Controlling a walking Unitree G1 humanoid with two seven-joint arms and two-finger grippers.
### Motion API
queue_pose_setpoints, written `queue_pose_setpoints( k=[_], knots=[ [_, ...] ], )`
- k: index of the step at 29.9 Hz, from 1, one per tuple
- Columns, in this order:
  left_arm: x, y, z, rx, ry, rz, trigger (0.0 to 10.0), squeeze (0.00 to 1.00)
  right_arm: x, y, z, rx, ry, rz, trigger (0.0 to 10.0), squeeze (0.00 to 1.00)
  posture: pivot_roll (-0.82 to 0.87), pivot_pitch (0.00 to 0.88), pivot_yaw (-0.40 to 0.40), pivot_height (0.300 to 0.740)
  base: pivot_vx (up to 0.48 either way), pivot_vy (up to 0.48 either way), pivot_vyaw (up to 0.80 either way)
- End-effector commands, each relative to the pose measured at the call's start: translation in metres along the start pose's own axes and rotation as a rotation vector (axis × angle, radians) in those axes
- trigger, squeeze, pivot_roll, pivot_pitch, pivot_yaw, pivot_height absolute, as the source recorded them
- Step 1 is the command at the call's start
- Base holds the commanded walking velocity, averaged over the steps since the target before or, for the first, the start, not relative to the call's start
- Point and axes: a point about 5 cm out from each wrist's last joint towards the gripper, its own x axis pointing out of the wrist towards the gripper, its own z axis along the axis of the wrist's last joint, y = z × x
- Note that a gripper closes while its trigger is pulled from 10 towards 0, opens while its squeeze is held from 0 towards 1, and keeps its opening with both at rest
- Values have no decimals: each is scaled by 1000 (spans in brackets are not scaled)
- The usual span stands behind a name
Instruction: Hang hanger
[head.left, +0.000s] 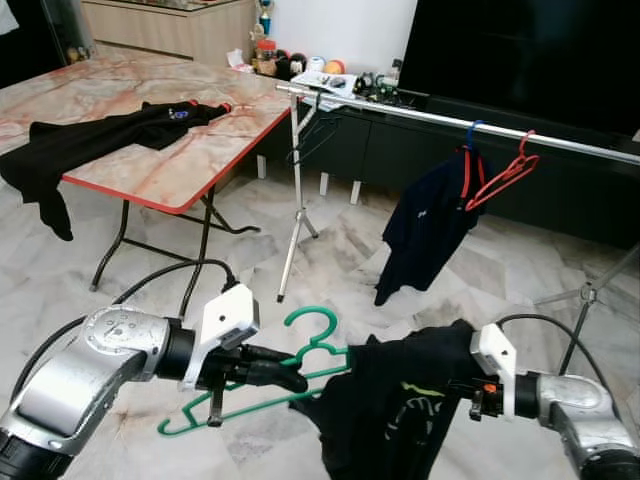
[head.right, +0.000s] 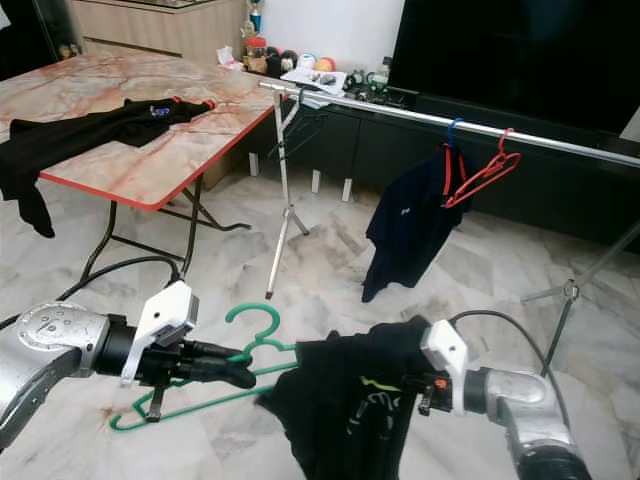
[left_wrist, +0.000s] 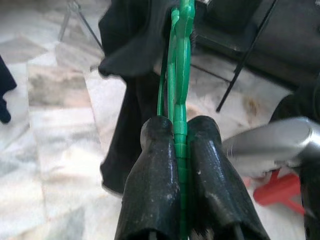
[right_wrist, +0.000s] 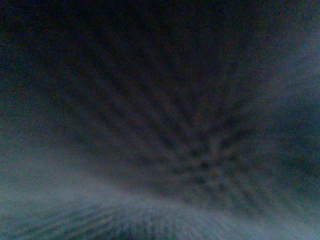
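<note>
A green plastic hanger (head.left: 312, 327) is upright in the air low in front of me, hook pointing up, and my left gripper (head.left: 293, 380) is shut on its shoulder bar. The left wrist view has both black fingers (left_wrist: 155, 165) clamped on the green bar (left_wrist: 180, 75). One arm of the hanger is inside a black shirt (head.left: 400, 415), which sags between my two grippers. My right gripper (head.left: 458, 386) is buried in the shirt's other side and shut on the cloth. The right wrist view is dark fabric close up. Beyond, the silver clothes rail (head.left: 450, 122) crosses the room.
On the rail hang a navy shirt (head.left: 425, 225), a red hanger (head.left: 505, 172) and a black hanger (head.left: 315, 135). A marble-topped folding table (head.left: 150, 180) with a black garment (head.left: 100, 135) stands on my left. A dark TV cabinet (head.left: 560, 190) is behind the rail.
</note>
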Motion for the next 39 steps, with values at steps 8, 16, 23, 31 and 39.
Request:
queue_pose_setpoints(
  k=[8, 16, 23, 31, 39],
  knots=[
    [-9, -4, -47, -47, 256, 32, 0, 0, -25, -16, 16, -70, 9, -88, 0, 0, 129, 10, -100, 740, 0, 0, 0],
    [-13, -11, -132, -227, 506, 207, 863, 0, -27, -24, 18, -122, 42, -219, 0, 0, 133, 13, -99, 740, 0, 0, 0],
    [-7, -21, -213, -563, 515, 748, 10000, 0, -15, -29, -6, -37, 79, -570, 0, 0, 135, 14, -86, 740, 0, 0, 0],
    [9, -67, -257, -796, 570, 1004, 10000, 0, 4, -21, -30, 329, -165, -995, 0, 0, 138, 6, -71, 740, 0, 0, 0],
    [32, -111, -278, -965, 656, 1074, 10000, 0, 24, 8, -59, 401, -112, -1174, 0, 0, 126, 0, -38, 740, 0, 0, 0]
  ],
)
